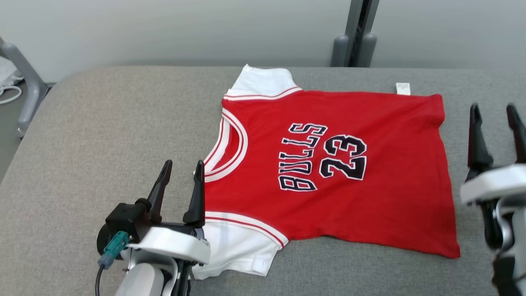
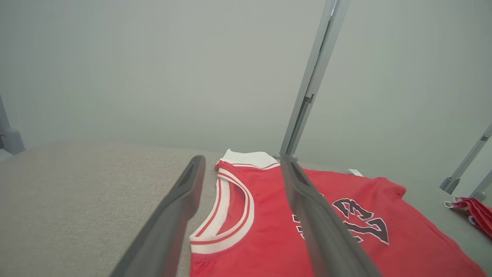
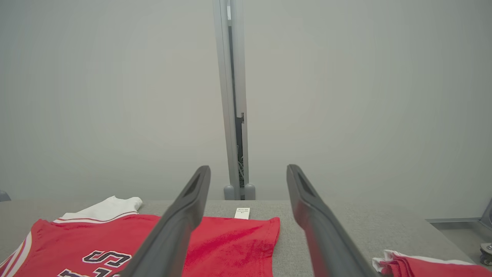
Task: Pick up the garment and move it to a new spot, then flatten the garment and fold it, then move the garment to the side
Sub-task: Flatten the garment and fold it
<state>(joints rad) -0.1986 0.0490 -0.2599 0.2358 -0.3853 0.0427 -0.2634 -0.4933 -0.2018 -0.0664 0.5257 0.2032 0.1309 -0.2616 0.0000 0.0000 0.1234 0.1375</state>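
A red jersey with white sleeves, the garment [image 1: 328,172], lies spread flat on the grey table [image 1: 102,135], its neckline toward the left and "BULLS 23" printed sideways. My left gripper [image 1: 181,169] stands open just left of the collar, above the near white sleeve [image 1: 234,250], nothing between its fingers. At the right, my right gripper [image 1: 495,113] is open beside the hem, clear of the cloth. In the left wrist view the garment [image 2: 269,215] shows between and behind the open fingers [image 2: 173,215]. The right wrist view has the garment [image 3: 230,238] low at the left.
A grey post [image 1: 355,33] rises behind the table's far edge against the pale wall. Another folded red and white cloth [image 3: 430,265] lies to the right of the jersey. A grey frame leg [image 1: 24,82] stands off the table's left end.
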